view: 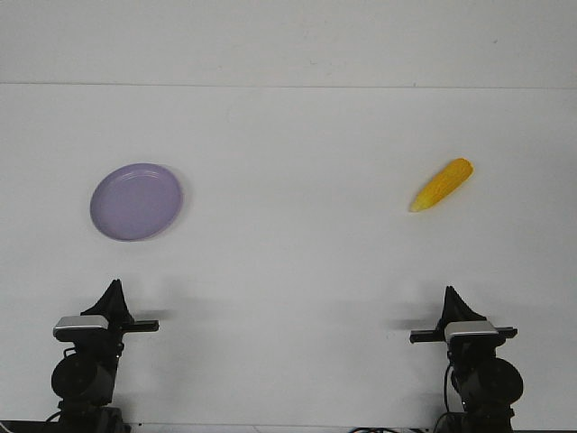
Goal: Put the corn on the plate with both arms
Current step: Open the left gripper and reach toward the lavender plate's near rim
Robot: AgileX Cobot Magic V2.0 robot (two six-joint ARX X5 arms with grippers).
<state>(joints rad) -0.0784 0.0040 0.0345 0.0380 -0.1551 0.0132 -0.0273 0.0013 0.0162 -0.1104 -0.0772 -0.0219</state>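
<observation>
The lavender plate [136, 201] lies flat on the white table at the left and holds nothing. The yellow-orange corn [442, 185] lies on the table at the right, its pointed tip towards the near left. My left gripper [114, 285] sits low at the near left edge, well in front of the plate. My right gripper [449, 290] sits low at the near right edge, well in front of the corn. Each gripper's fingers come together in a single point and hold nothing.
The white table [297, 262] stretches between plate and corn. Its far edge meets a white wall [288, 41]. Nothing else lies on it.
</observation>
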